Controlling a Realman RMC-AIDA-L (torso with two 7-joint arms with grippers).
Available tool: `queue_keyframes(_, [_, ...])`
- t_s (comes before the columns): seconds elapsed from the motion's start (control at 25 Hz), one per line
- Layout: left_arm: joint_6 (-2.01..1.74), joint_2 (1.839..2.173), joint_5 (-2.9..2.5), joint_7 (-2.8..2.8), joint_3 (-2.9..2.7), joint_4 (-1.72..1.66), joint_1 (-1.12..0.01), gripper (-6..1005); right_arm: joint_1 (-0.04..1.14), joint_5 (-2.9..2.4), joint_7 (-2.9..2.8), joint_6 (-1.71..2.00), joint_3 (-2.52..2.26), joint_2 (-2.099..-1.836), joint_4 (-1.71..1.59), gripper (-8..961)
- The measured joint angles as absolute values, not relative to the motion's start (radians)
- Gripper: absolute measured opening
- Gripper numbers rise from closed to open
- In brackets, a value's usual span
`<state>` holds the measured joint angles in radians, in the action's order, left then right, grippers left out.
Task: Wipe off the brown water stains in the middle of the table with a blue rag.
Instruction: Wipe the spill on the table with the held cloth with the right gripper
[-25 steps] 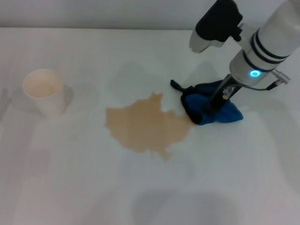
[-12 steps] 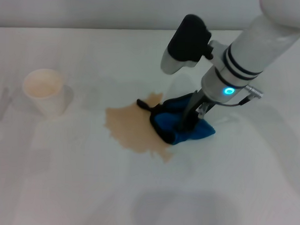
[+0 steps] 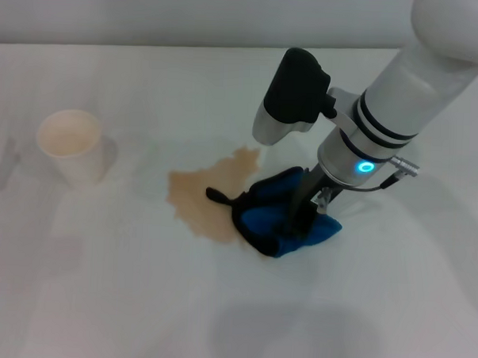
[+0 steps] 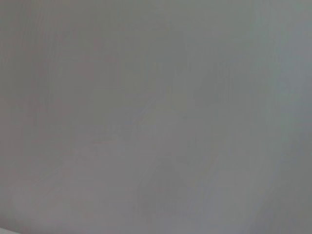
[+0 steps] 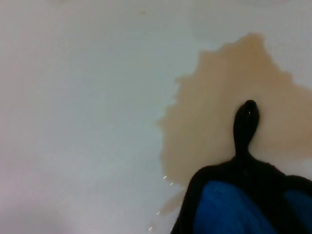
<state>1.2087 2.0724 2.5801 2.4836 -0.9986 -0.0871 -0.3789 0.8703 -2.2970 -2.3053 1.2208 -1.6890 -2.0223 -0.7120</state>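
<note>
Brown water stains (image 3: 202, 195) lay as a tan, ragged puddle on the white surface (image 3: 99, 292), spreading out from the fingers toward the robot's left, with a white paper cup (image 3: 71, 146) standing well apart beyond them on that same side. Left to right in the head view came the cup, then the puddle, then the blue rag (image 3: 279, 215), whose near edge overlapped the puddle's right part while its black loop tab (image 3: 217, 195) trailed out onto the wet patch ahead of the fingers. The right gripper (image 3: 298, 213) pressed straight down into the bunched cloth, its fingers clamped on the rag; that grip and downward press seemed meant to drag the cloth across the spill rather than lift it. About half of the puddle was covered, so the wipe looked partly done. The right wrist view showed what the head view could not: the tab (image 5: 245, 122) lying glossy on the stain (image 5: 219, 107), and the puddle's lobed far edge just ahead of the rag (image 5: 229, 207). The left wrist view showed only blank grey; the left gripper appeared nowhere, so its fingers could not be judged.
</note>
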Motion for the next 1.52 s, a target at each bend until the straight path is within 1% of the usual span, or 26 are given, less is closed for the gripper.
queue_keyframes(0.2, [1.209, 2.072, 2.58, 2.484, -0.999, -0.087, -0.383, 876, 0.861, -2.292, -2.282, 1.28, -1.688, -2.022, -0.724, 96])
queue_keyframes(0.48, [1.207, 2.072, 2.576, 2.484, -0.999, -0.088, -0.39, 876, 0.85, -2.179, -2.19, 1.317, -1.7, -2.028, -0.725, 96])
queue_keyframes(1.0, [1.207, 2.074, 2.58, 2.483, -0.999, -0.087, -0.39, 876, 0.837, -2.079, -2.183, 1.117, -1.857, -2.028, -0.74, 96])
queue_keyframes(1.52, [1.207, 2.075, 2.58, 2.483, -0.999, -0.087, -0.393, 876, 0.848, -2.013, -2.181, 0.937, -1.971, -2.029, -0.734, 82])
